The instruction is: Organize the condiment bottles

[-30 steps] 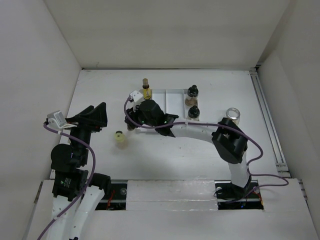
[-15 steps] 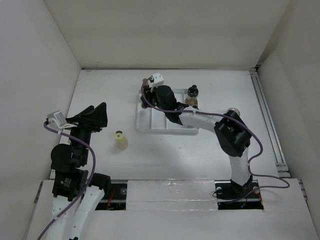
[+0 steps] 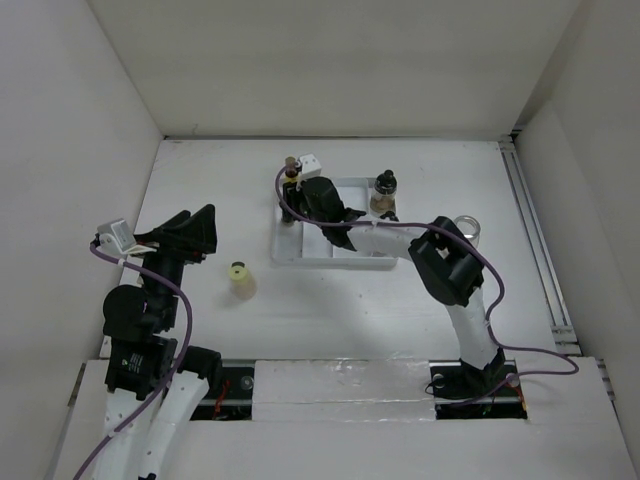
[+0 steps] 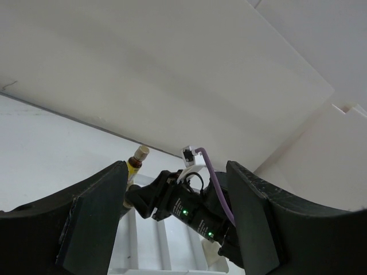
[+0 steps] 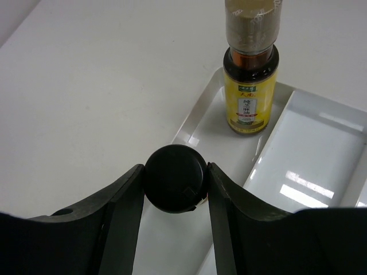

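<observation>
**White Tray on a Walled Counter**

A white divided tray point(image 3: 292, 246) is laid flat at the far middle of the white counter point(image 3: 200, 190). A metal rail point(image 3: 535, 240) is fixed along the counter's right edge. The counter is enclosed by plain white walls point(image 3: 330, 60).

Only print: yellow label point(image 5: 250, 106) on tan-capped sauce bottle point(image 5: 250, 63), upper centre-right of right wrist view. Small green logo at top w/ a column of dark characters below, prob. Chinese; too small and blurred to read.
</observation>
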Tool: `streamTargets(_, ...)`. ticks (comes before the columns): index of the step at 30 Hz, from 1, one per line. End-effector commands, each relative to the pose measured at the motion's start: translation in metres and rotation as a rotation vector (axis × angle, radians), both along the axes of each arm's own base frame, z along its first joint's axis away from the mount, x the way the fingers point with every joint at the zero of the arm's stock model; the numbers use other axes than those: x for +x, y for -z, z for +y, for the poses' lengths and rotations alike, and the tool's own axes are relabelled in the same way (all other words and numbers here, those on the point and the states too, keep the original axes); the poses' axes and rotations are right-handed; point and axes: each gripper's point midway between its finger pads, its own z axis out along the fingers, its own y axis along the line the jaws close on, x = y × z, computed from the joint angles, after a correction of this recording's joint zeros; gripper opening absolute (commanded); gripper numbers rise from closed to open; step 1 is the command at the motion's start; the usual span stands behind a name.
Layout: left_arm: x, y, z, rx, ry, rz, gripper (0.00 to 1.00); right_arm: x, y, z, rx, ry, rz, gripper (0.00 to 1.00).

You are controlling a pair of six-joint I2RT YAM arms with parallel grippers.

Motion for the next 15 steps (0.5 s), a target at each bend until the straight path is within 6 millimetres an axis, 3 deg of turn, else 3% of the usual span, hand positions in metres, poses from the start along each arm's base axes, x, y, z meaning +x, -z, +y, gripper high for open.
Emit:
streamTargets(1, 0.001, -0.009, -0.002, 0.008, 0.008, -0.045, 0.65, 0.019, -0.048, 0.006, 0.1, 0.044, -0.099, 0.4)
streamTargets(4, 0.001, -0.009, -0.002, 0.008, 0.008, -0.045, 0.65, 0.027, -0.062, 0.002, 0.114, 0.09, -0.126, 0.42)
streamTargets(6, 0.001, -0.009, -0.002, 0.008, 0.008, -0.045, 0.65, 0.029, -0.043, 0.004, 0.065, 0.088, -0.094, 0.43)
streamTargets(8, 0.001, -0.009, -0.002, 0.008, 0.008, -0.045, 0.65, 0.03, -0.051, 0.007, 0.072, 0.079, -0.098, 0.43)
streamTargets(10, 0.001, -0.009, -0.002, 0.008, 0.008, -0.045, 0.65, 0.029, -0.041, 0.007, 0.053, 0.079, -0.081, 0.43)
streamTargets(11, 0.001, -0.009, -0.002, 0.008, 0.008, -0.045, 0.65, 0.032, -0.052, 0.009, 0.064, 0.079, -0.091, 0.44)
streamTargets(13, 0.001, -0.009, -0.002, 0.008, 0.008, -0.045, 0.65, 0.033, -0.037, 0.009, 0.027, 0.087, -0.061, 0.44)
streamTargets(15, 0.001, -0.009, -0.002, 0.008, 0.008, -0.045, 0.65, 0.035, -0.04, 0.008, 0.027, 0.096, -0.063, 0.46)
